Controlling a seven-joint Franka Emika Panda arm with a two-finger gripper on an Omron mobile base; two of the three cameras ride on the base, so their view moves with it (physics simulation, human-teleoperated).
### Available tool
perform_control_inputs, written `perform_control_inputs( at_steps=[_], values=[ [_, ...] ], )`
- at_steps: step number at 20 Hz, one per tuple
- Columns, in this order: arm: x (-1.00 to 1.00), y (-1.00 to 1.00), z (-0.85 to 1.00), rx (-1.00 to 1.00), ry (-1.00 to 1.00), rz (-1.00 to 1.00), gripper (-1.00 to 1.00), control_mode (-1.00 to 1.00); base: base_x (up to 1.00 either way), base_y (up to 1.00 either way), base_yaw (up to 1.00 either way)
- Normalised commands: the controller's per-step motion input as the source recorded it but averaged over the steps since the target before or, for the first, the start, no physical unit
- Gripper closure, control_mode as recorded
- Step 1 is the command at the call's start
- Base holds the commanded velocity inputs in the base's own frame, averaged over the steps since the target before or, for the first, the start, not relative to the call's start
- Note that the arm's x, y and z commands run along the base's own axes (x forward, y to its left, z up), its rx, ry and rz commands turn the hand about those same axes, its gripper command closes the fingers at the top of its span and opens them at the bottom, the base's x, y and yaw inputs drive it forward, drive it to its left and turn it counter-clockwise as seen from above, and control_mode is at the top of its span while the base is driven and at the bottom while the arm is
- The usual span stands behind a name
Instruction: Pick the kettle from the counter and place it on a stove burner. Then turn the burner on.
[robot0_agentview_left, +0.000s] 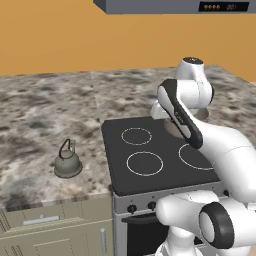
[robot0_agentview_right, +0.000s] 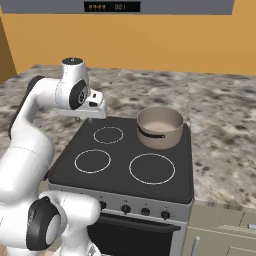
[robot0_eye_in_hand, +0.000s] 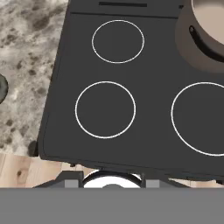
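We see the kettle (robot0_agentview_left: 67, 162) sitting on the bench (robot0_agentview_left: 45, 110), just left of the stove (robot0_agentview_left: 150, 150). A tan pot (robot0_agentview_right: 160, 127) sits on a back ring. We can tell that the jaws are wide open

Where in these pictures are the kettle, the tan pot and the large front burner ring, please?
kettle (robot0_agentview_left: 67, 164): left base view, on its squat grey-green body.
tan pot (robot0_agentview_right: 160, 132): right base view, on its outer side wall.
large front burner ring (robot0_agentview_right: 152, 168): right base view, on the black glass inside the white circle.
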Motion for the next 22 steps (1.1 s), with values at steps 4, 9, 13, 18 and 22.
perform_control_inputs(
  at_steps=[4,9,13,18,22],
  values=[
    [-0.04,0.18,0.00,0.03,0.00,0.00,-1.00,-1.00,0.00,0.00,0.00],
    [-0.03,0.55,-0.14,0.18,0.00,-0.01,-1.00,-1.00,0.00,0.00,0.00],
    [0.00,0.93,-0.14,0.15,0.00,-0.10,-1.00,-1.00,0.00,0.00,0.00],
    [0.00,0.97,-0.07,0.15,0.00,-0.12,-1.00,-1.00,0.00,0.00,0.00],
    [0.00,0.97,-0.05,0.02,0.06,-0.11,-1.00,-1.00,0.00,0.00,0.00]
  ],
)
